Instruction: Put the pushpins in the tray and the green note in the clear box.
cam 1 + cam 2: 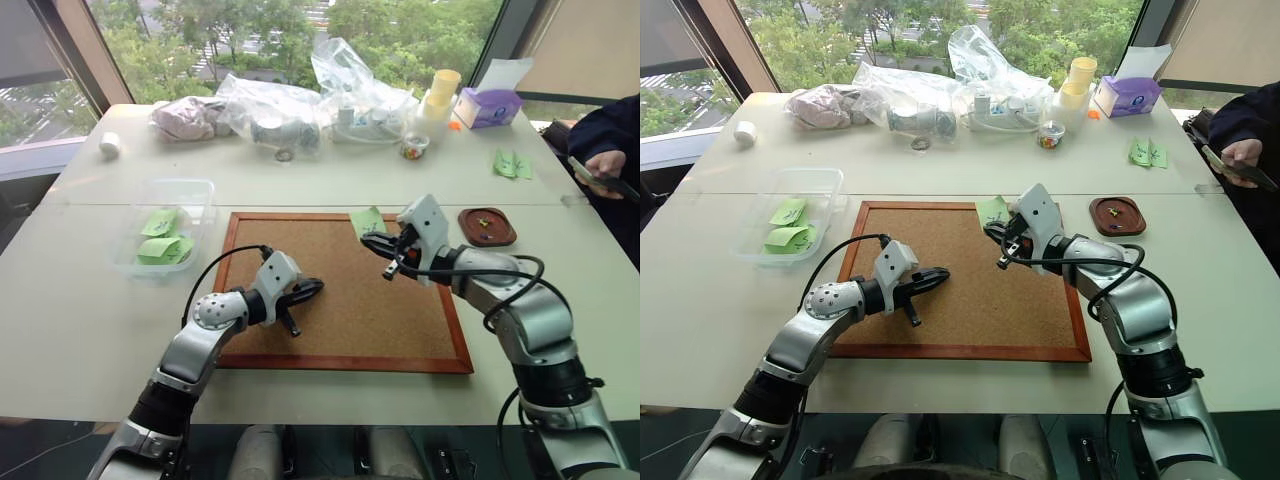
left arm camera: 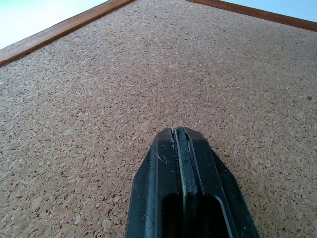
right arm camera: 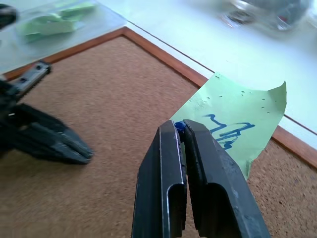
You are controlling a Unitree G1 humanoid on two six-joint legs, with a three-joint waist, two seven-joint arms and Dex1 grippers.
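Blue pin: a pushpin (image 3: 179, 126) with a blue head sits pinched at the tips of the right gripper (image 3: 179, 130), whose jaws are clenched on it; only the head shows, the shaft is hidden between the fingers.
Right gripper place: raised over the far right part of the corkboard (image 1: 340, 290), pointing toward the note.
Note: the green note (image 3: 237, 126) is held up in the air at the right fingertips, caught with the pin; it only appears to cross the corkboard's far frame.
Note look: light-green paper, blue scribble at its middle, small pinholes, one corner curled up.
Left gripper: the left gripper (image 2: 179, 133) hangs low over the middle of the cork, jaws clenched with nothing between them.
Tray: the dark reddish-brown tray (image 1: 487, 226) stands on the table just right of the corkboard; small bits lie in it, too small to make out.
Box: the clear box (image 1: 170, 190) stands left of the corkboard with green slips inside.
Cut off: a person's hand (image 1: 604, 163) at the right edge.
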